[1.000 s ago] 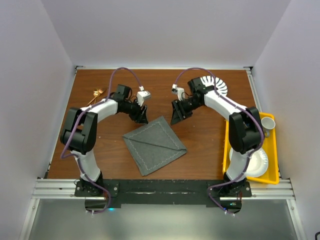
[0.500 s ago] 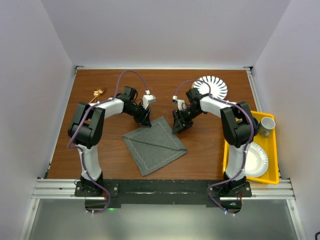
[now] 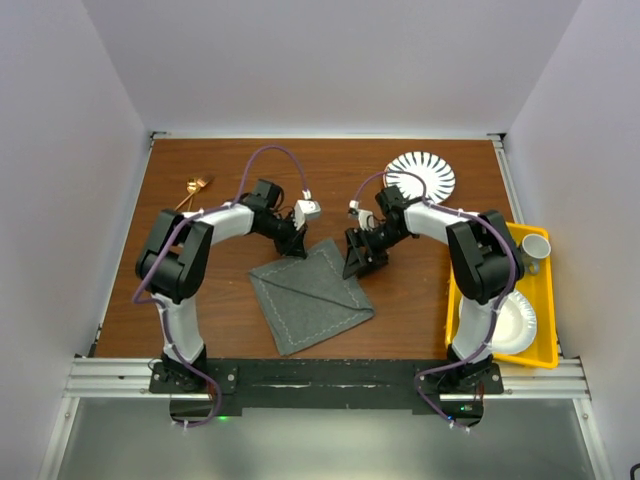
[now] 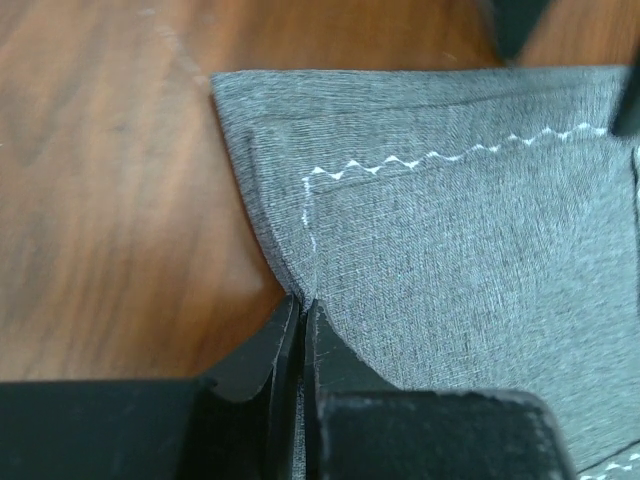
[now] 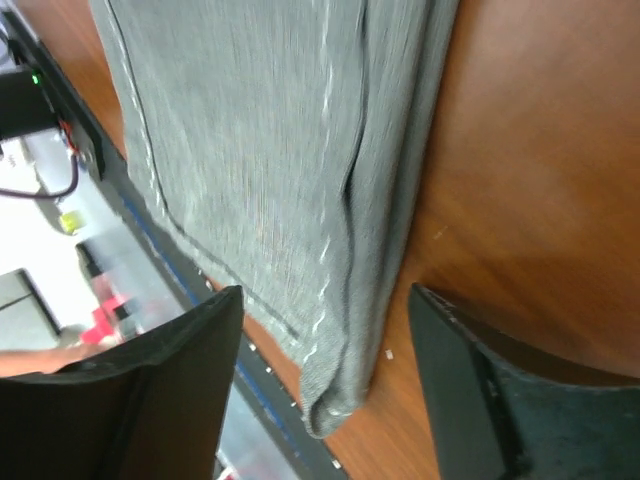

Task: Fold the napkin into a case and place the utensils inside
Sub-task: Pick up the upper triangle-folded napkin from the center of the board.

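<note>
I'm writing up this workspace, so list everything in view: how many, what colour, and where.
napkin: one, dark grey, folded, table centre
utensils: count unclear, gold, far left of table
striped plate: one, white with dark stripes, far right of table
tray: one, yellow, right edge of table
cup: one, pale, far end of tray
paper plate: one, white, near end of tray
table: one, brown wood
left gripper: black, shut on napkin's edge
right gripper: black, open astride napkin's edge

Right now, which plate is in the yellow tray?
The plain white plate, at the near end of the tray. The other one, the striped plate, lies on the brown table.
</note>
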Tool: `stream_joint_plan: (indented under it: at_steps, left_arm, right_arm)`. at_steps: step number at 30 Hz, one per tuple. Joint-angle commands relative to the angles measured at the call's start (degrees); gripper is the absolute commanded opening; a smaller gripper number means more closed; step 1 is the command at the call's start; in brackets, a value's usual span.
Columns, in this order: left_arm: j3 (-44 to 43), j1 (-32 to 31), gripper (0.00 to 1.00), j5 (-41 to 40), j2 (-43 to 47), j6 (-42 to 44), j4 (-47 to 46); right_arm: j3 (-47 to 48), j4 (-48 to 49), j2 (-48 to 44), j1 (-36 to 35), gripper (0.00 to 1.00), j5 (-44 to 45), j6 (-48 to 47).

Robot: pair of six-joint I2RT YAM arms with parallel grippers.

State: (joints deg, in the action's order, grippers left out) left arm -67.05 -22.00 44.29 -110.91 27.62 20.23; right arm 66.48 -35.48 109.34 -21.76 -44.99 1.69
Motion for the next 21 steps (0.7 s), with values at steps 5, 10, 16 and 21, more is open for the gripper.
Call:
stream_joint_plan:
  at_steps: [5,10,16,21]
  left_arm:
    - [7.1,-4.2,0.0,-3.2,10.6,10.6,-7.0]
    - [8.7,-5.7,0.0,-4.1,12.8,13.7,-7.8]
    - [10.0,-7.0,0.0,-3.8,14.0,16.4,-7.9]
    - [10.1,-7.8,0.0,-3.6,13.9,17.8,-7.7]
  right_arm:
    - [14.8,-2.6,2.8,2.2,0.89,2.3,-9.8]
    - [18.2,-3.4,6.4,1.9,0.98,-0.1,-14.1]
    - [22.5,-7.5,10.0,0.5,0.98,-5.0,-19.7]
    - [23.7,-10.9,12.1,0.0,0.98,-8.5,-24.2]
